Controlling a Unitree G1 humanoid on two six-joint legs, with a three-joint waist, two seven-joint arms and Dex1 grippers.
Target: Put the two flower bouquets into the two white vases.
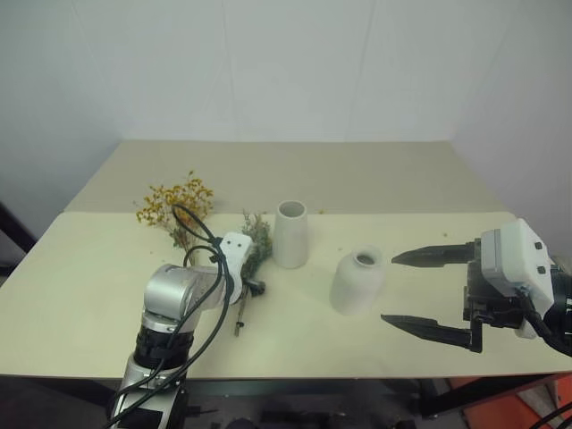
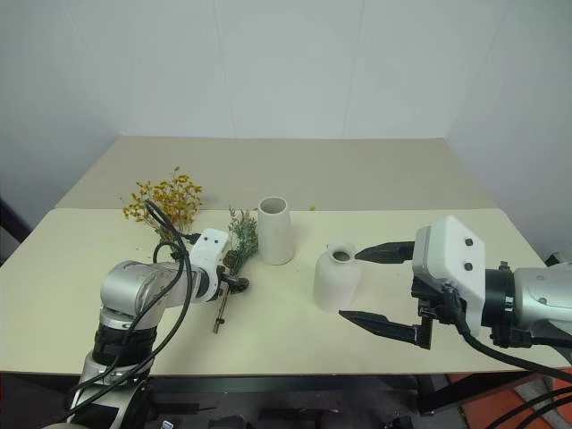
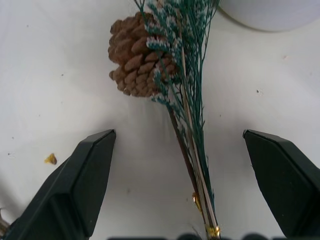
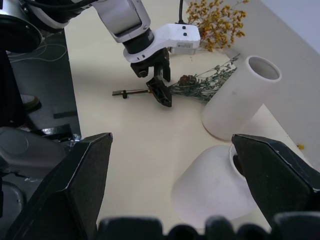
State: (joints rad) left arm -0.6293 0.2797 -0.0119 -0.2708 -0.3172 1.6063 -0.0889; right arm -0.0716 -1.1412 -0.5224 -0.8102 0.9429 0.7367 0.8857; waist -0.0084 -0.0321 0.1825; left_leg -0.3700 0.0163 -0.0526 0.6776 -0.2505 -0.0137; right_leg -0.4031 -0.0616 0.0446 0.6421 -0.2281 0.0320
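2 open claws: the left claw [image 3: 177,187] straddles the grey-green bouquet [image 3: 182,95], with its brown pinecone.

A pale cream surface [image 1: 80,295] runs the full width of the room under even, soft light. Behind the surface stands a second, beige tabletop [image 1: 357,174], which reaches a plain white wall [image 1: 286,63]. Dark floor shows below the surface's near edge.
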